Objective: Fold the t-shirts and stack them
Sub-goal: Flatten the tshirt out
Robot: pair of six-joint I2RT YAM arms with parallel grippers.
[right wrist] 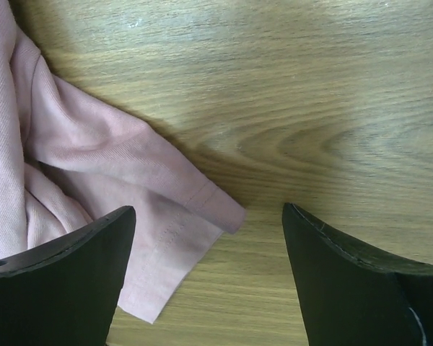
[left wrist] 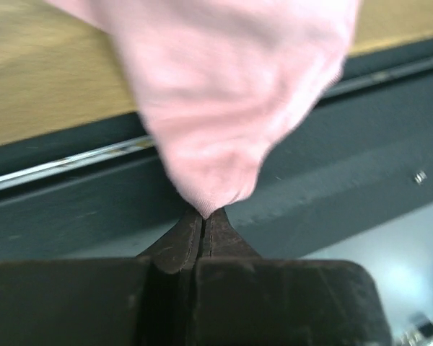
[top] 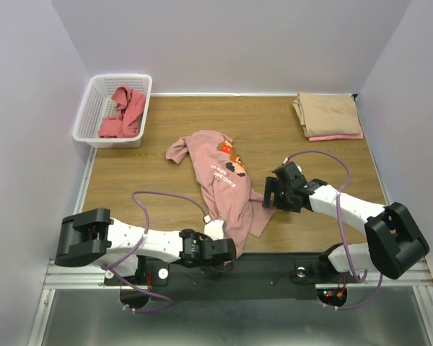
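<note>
A dusty pink t-shirt (top: 227,191) with a printed chest lies crumpled mid-table, its lower end reaching the table's near edge. My left gripper (top: 226,252) is at that near edge, shut on a pinch of the shirt's pink cloth (left wrist: 224,94); the left gripper's (left wrist: 204,214) jaws meet with the fabric caught at their tips. My right gripper (top: 269,194) hovers at the shirt's right side. In the right wrist view the right gripper (right wrist: 208,210) is open, and a hemmed corner of the shirt (right wrist: 94,151) lies flat on the wood between and under its fingers (right wrist: 72,274).
A white lattice basket (top: 86,108) at the back left holds a coral-red t-shirt (top: 126,112). At the back right a folded tan t-shirt (top: 326,113) rests on a folded pink one (top: 339,136). A black rail (left wrist: 361,166) runs along the table's near edge.
</note>
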